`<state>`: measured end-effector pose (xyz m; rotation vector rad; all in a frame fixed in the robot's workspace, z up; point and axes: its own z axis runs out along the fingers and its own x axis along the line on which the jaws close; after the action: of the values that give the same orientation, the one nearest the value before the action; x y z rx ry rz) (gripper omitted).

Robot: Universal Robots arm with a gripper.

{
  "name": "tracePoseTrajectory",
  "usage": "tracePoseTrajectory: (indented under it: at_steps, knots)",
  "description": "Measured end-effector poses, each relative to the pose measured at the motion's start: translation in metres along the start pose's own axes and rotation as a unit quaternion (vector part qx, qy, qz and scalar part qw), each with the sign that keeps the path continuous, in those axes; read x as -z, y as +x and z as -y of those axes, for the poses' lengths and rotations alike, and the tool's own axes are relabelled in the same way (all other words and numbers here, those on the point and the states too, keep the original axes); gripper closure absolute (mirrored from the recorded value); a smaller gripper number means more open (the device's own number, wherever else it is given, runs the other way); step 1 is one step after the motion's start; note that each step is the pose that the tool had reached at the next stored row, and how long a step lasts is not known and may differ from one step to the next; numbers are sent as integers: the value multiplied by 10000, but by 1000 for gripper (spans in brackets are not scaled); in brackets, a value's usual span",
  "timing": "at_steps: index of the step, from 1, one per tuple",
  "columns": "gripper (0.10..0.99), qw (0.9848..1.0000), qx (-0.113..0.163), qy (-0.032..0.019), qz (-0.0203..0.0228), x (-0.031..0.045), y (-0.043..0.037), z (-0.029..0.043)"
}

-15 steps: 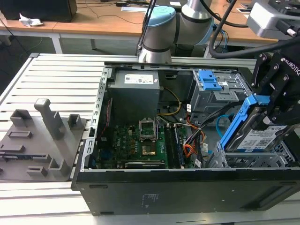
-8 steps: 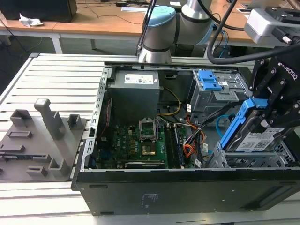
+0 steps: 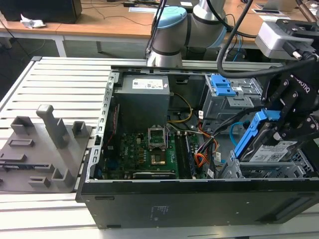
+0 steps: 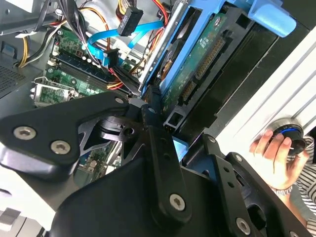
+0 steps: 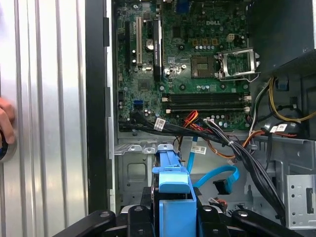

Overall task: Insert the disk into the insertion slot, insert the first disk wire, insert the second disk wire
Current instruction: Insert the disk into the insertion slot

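Gripper (image 5: 175, 217) jaws clamp the tilted disk (image 3: 271, 152) above the insertion slot (image 3: 294, 169), second disk wire (image 4: 148, 27) and black cables (image 5: 247, 158) crowding alongside.

Bright, even room light; glare on slatted table (image 5: 49, 98); computer case (image 3: 199, 199) interior dim, shadowed.

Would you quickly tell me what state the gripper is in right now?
Gripper: closed on the disk, holding it tilted above the metal cage.

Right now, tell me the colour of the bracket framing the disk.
Bright blue. The bracket shows best in the exterior view.
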<state>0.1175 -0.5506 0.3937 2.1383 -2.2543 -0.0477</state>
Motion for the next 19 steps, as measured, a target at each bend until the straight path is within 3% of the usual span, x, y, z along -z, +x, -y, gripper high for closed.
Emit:
tracePoseTrajectory:
  at_steps: [6,7,11,12,13,14,15,19]
  knots:
    - [706,10000,0,0,-3,-8,0,0]
    - [643,10000,0,0,-2,-10,0,0]
    - [643,10000,0,0,-3,-14,0,1]
    - [725,10000,0,0,-4,-16,0,1]
    - [725,10000,0,0,-4,-17,0,1]
    - [906,10000,0,0,-4,-19,0,1]
    - [969,10000,0,0,-4,-20,0,1]
    - [980,10000,0,0,-6,-25,0,1]
